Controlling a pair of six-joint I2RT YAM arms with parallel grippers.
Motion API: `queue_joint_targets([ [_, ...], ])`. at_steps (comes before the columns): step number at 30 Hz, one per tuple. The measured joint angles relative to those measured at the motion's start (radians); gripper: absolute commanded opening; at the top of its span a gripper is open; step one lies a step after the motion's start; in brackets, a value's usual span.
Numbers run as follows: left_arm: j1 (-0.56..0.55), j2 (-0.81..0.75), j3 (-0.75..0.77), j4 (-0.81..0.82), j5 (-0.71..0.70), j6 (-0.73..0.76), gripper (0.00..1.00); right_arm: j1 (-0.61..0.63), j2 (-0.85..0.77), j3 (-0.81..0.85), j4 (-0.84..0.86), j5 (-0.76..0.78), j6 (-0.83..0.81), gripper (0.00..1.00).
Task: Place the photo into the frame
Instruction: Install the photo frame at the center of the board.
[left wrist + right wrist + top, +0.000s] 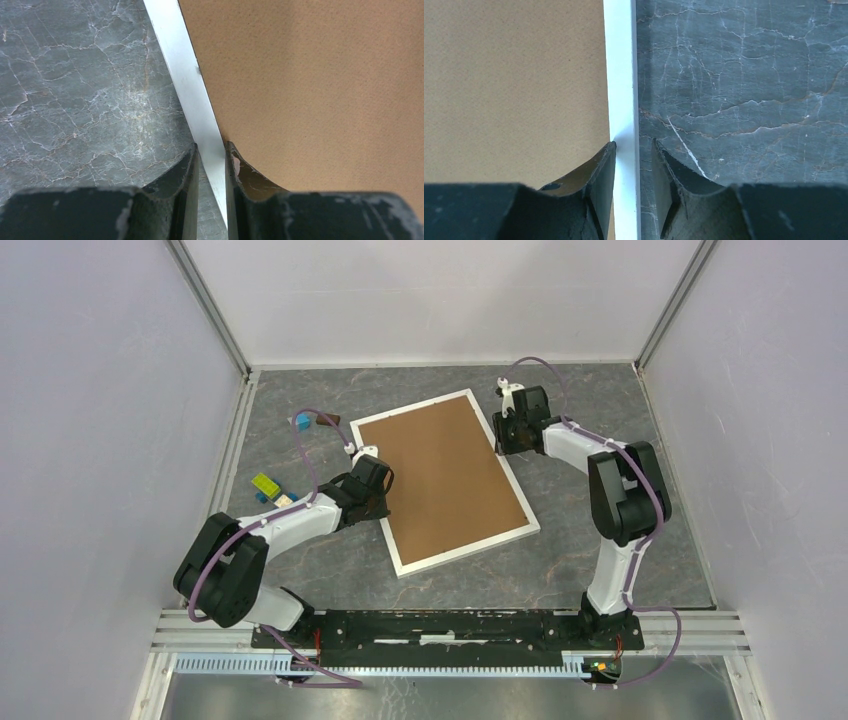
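The frame [465, 550] lies flat and slightly turned on the dark marble table, its white rim around a plain brown backing board [440, 475]. The photo is hidden. My left gripper [380, 498] sits at the frame's left edge. In the left wrist view the white rail [182, 65] fills the gap at the fingertips of the gripper [211, 150], which is shut on it. My right gripper [505, 440] sits at the frame's right edge. In the right wrist view it [634, 147] straddles the rail [620, 60], with a strip of table showing between the rail and the outer finger [664, 170].
Small coloured blocks [265, 483] lie on the table left of the frame. A blue block [302, 421] and a brown piece [326, 420] lie near the frame's far left corner. Pale walls close in the table on three sides.
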Motion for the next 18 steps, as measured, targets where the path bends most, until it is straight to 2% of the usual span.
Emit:
queue_joint_targets([
  [18,0.001,0.000,0.000,0.000,0.001,0.000,0.02,0.069,0.039,0.081,-0.102,0.143,-0.080,0.42],
])
